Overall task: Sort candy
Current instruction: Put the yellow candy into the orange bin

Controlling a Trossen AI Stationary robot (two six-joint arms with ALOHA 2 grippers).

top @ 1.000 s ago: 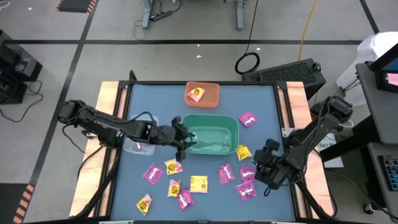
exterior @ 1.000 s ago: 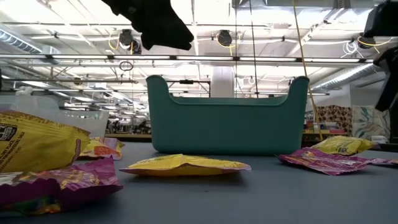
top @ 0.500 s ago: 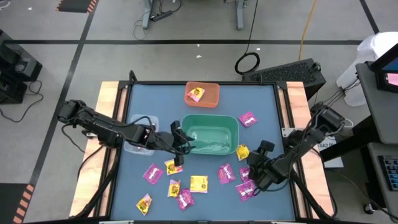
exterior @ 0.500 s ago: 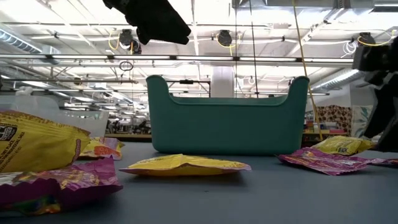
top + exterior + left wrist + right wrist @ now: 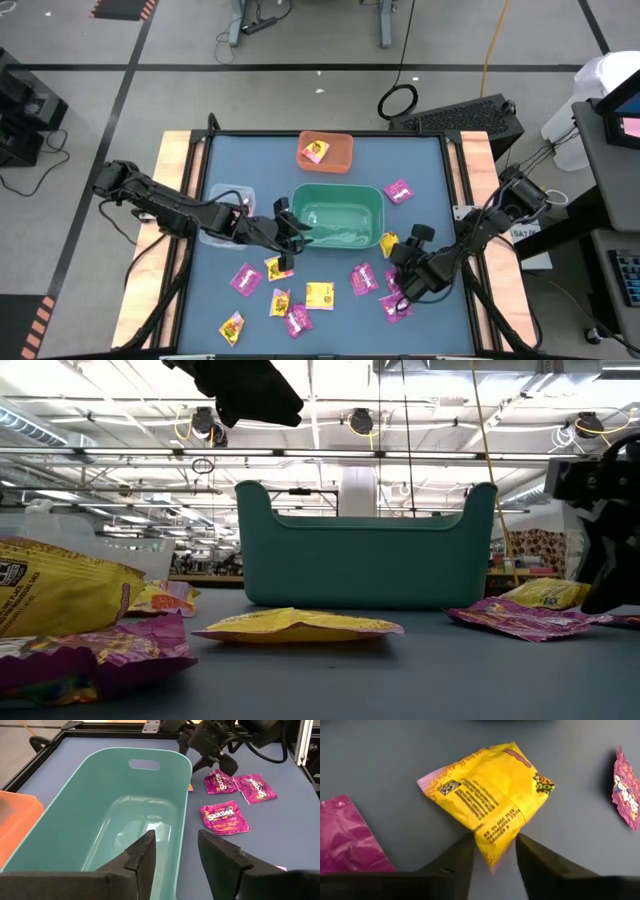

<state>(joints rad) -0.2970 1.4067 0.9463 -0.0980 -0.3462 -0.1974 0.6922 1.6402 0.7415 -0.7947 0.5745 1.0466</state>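
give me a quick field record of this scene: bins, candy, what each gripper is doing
bins: teal plastic bin mid-table; orange bin behind it holding one yellow packet; clear bin to its left
loose candy: magenta square packets and yellow square packets scattered in front of the teal bin
left gripper: fingers apart, empty, at the teal bin's rim
right gripper: fingers straddling the corner of a yellow candy packet lying on the table, grip not confirmed

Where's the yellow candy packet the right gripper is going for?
In the high view the yellow candy packet lies on the blue table's right side, just off the teal bin's right end, with the right gripper reaching it.
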